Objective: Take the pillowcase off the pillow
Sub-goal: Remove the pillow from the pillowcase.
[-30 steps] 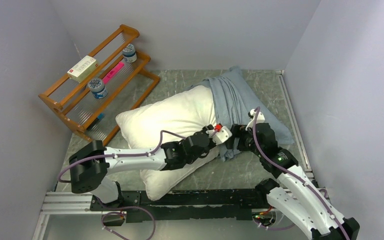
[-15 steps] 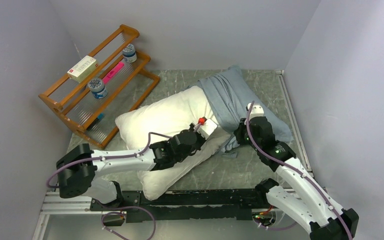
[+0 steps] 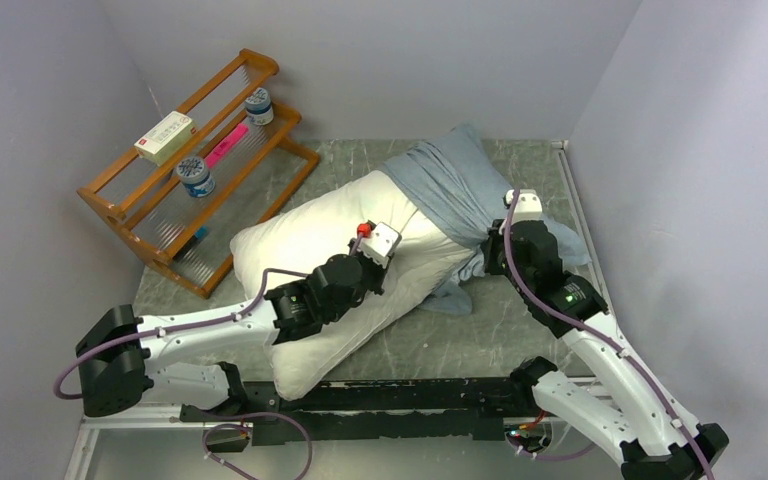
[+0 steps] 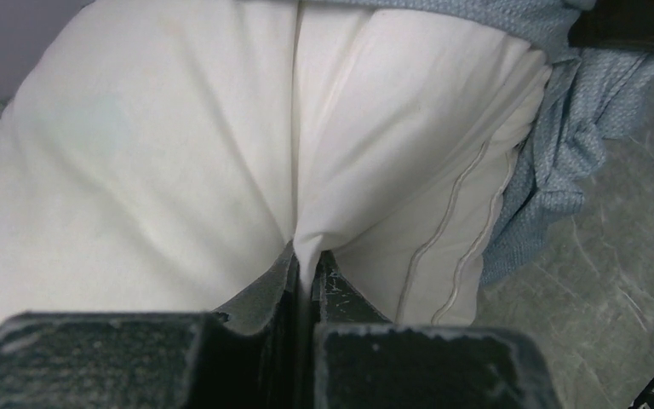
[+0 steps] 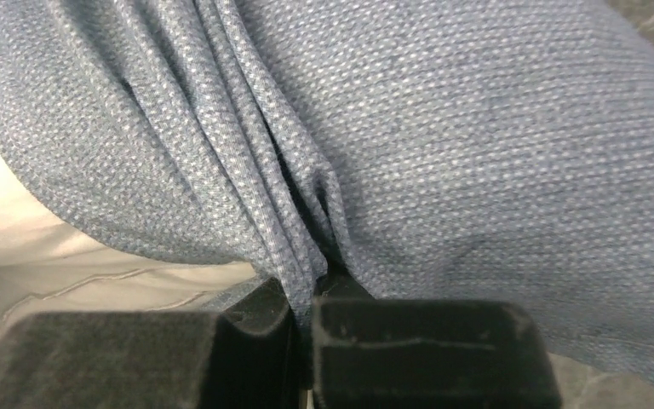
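We see the pillow point(image 3: 320, 245) lying diagonally across the grey-green marbled worktop point(image 3: 480, 345). Its near-left part is bare and white, and its far-right end sits inside the pillowcase point(image 3: 450, 180). The cover is bunched there in long folds, and only its slate blue-grey face shows. A loose flap of it droops off the pillow's right edge onto the worktop.

The left end effector point(image 4: 306, 268) is closed on the pillow. In its wrist view a ridge of white fabric rises straight out from between the two dark fingers, with a piped seam running down the pillow's edge just to the right. The right end effector point(image 5: 306, 294) is clamped on the pillowcase — a gather of blue-grey pleats converges into its closed fingers, and a sliver of white pillow shows at the lower left of that view.

At the far left a wooden rack point(image 3: 195, 170) leans by the wall. On it sit a white box point(image 3: 164, 137) with red marking, a jar point(image 3: 258, 104) further back, a second jar point(image 3: 197, 175) nearer and a pink strip point(image 3: 226, 145) between them. We can make out print on the box and blue bands on the jars, but none of the writing is large enough to read.
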`<state>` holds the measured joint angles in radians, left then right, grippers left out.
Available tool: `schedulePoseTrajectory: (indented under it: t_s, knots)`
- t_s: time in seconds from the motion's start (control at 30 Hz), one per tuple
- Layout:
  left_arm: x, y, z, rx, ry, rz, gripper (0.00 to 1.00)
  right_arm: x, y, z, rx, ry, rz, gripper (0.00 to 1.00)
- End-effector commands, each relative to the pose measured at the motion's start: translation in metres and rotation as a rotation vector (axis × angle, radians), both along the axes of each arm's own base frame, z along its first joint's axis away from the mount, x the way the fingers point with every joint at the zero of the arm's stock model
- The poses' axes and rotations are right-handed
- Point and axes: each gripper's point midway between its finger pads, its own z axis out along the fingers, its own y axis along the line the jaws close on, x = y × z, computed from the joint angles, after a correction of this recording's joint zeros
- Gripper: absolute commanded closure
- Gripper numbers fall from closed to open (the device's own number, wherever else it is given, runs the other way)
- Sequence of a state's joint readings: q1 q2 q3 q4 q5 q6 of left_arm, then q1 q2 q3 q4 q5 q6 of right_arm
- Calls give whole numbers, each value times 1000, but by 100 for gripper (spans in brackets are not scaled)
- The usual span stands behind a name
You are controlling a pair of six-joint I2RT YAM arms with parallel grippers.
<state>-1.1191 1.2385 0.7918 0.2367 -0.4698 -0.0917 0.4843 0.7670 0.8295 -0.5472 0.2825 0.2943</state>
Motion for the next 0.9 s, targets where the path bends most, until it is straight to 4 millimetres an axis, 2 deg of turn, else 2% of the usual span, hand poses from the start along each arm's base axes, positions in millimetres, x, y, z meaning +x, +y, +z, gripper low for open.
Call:
schedulePoseTrajectory:
  t_s: [0.0, 0.33, 0.7, 0.8, 0.87]
  knots:
    - [10, 67, -53, 236, 100, 224, 95, 15, -59, 82, -112, -232, -267, 100]
    - [5, 89, -38, 176, 131, 292, 95, 16, -89, 140, -190, -361, -404, 100]
    - [5, 118, -21, 173, 138, 417, 95, 19, -100, 205, -202, -495, -467, 100]
    - [5, 121, -21, 175, 144, 428, 95, 18, -103, 217, -205, -522, -479, 100]
    - [3, 119, -26, 174, 150, 412, 95, 18, -101, 216, -202, -520, -470, 100]
